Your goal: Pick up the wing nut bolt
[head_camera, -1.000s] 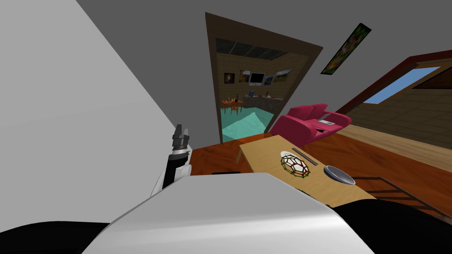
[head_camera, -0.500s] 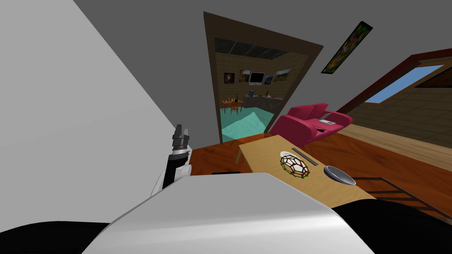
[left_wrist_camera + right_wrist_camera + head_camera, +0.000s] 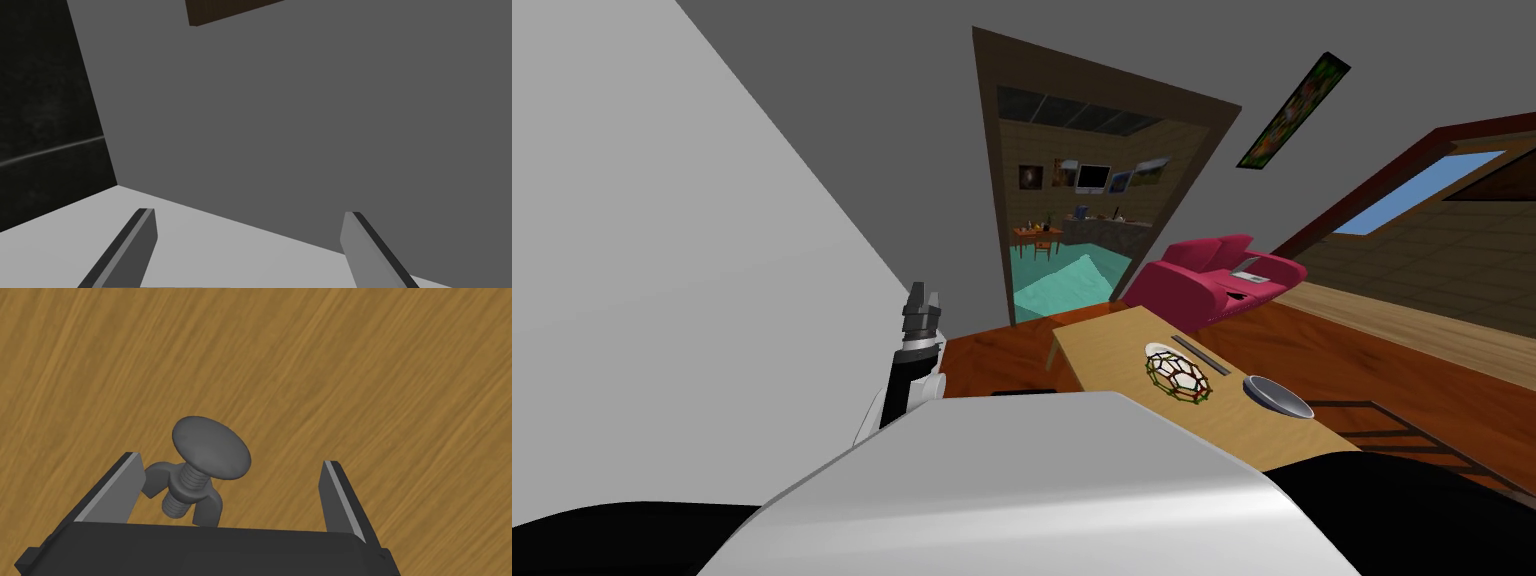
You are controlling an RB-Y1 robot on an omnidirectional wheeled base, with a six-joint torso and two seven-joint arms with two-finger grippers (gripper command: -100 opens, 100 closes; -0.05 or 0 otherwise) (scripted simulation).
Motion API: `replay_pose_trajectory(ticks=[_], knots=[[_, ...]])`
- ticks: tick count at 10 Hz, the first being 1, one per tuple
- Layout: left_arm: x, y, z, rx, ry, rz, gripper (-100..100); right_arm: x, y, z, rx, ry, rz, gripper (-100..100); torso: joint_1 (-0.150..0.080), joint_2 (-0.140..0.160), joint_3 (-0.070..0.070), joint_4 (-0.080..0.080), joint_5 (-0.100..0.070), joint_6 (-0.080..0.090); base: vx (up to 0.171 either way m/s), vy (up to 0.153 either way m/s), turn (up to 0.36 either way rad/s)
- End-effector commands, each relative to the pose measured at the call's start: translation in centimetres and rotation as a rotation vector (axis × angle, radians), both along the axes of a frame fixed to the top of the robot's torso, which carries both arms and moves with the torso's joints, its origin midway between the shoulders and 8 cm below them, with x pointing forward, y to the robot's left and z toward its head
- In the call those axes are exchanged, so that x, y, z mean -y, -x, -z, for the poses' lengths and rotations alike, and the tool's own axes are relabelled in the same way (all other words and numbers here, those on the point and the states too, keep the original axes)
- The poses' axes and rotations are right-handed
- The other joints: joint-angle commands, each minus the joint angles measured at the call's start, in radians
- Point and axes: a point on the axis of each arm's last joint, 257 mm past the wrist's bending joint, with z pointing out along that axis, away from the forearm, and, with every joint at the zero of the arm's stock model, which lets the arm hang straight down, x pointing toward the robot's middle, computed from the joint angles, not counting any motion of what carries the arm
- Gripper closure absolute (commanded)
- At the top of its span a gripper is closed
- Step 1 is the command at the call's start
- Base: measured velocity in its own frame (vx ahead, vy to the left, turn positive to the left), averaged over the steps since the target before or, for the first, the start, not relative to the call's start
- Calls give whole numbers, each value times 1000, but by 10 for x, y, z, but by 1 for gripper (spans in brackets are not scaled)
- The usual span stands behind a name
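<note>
Jaws spread wide on the right gripper [image 3: 231,459], which hangs close above the wooden table [image 3: 350,363]. The wing nut bolt [image 3: 210,449] sits between them on the table top. It is a plain grey piece, its domed head turned up toward the hand and the wing nut lower on the threaded shank.

I judge the step in hand to be the end of the approach, just before the grasp; nothing is pinched yet. The bolt lies nearer one finger than the other, so the next move likely calls for a small sideways shift to centre it. Then the hand should settle a little toward the table and close on the shank or the nut's wings, not on the smooth round head, which could slip out.

The left gripper [image 3: 922,305] is raised well apart from the table, off its far end and close to the grey wall. Its fingers [image 3: 142,240] are spread too and hold nothing.

The shank's end is in plain view and the tip of one wing reaches the edge of the gripper's dark body, but how the bolt rests on the table is hard to make out. Whether the nearer finger touches the wing beside it I cannot tell. In the head view the table [image 3: 1112,345] carries a wire-frame ball [image 3: 1177,375] and a grey bowl [image 3: 1277,397].
</note>
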Motion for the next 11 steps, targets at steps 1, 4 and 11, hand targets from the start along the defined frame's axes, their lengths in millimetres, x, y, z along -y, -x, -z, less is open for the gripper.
replay_pose_trajectory(ticks=[1, 4, 11], knots=[[0, 0, 0, 0, 0, 0, 0, -9, -1, 10, 0, 0, -2, -100, 0, 0, 0, 0, 0, 0, 35, -68, -27], [0, 0, 0, 0, 0, 0, 0, -11, -2, 12, 0, 0, -4, 100, 0, -1, -1, 0, 0, 0, 24, -40, -3], [0, 0, 0, 0, 0, 0, 0, 2, 0, -5, 0, 1, 3, 100, 3, 3, 2, 0, 0, 2, -12, 19, 10]])
